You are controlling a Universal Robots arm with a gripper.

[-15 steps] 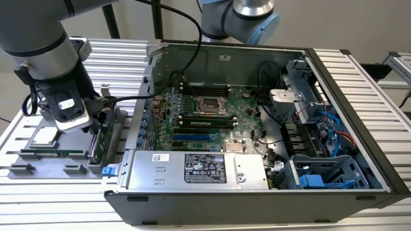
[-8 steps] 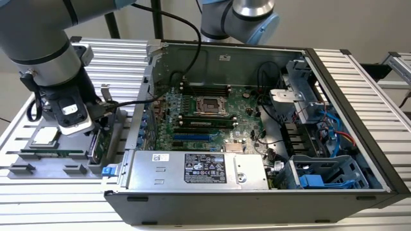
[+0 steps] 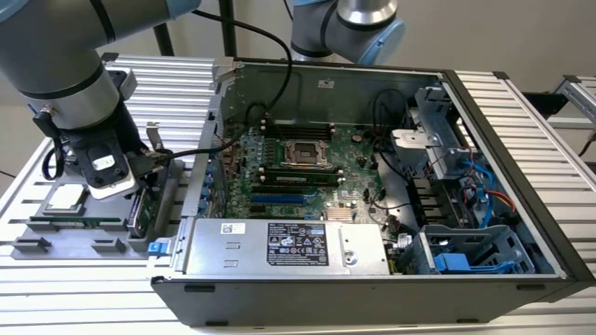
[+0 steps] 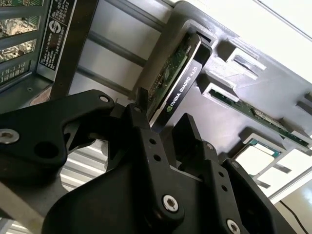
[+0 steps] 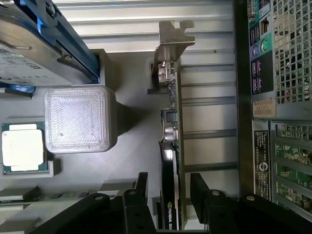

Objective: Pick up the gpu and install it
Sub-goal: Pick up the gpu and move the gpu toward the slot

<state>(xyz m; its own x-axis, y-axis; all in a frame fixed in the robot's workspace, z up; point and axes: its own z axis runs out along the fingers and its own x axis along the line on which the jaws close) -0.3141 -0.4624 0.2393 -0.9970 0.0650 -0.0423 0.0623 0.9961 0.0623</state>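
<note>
The gripper (image 5: 168, 181) hangs over the grey parts tray (image 5: 131, 141) with its two black fingers (image 5: 142, 181) spread, one on each side of the gpu (image 5: 169, 146) and neither pressed against it. The gpu stands on its long edge in a slot along the tray's edge nearest the computer case (image 3: 503, 139). Its black shroud faces the tray and its silver end bracket (image 5: 170, 41) is at the end away from the fingers.

The tray lies on the ribbed metal table (image 3: 521, 105), at the exterior view's left of the case. Besides the one gpu it holds one processor chip (image 5: 24, 151) flat in a square recess, one narrow green memory stick (image 4: 258, 114) on edge in its own slot, and one silver hard drive (image 5: 34, 44) with blue rails.

A strip of bare table runs between the card and the case's rear panel (image 5: 261, 73), and one finger hangs over that strip. The other finger hangs over open tray floor.

The case lies open upward. Inside it are one motherboard (image 3: 298, 167), one boxed power supply (image 3: 279, 244) along the near wall, and one blue drive caddy (image 3: 454, 265) in the corner cage.
</note>
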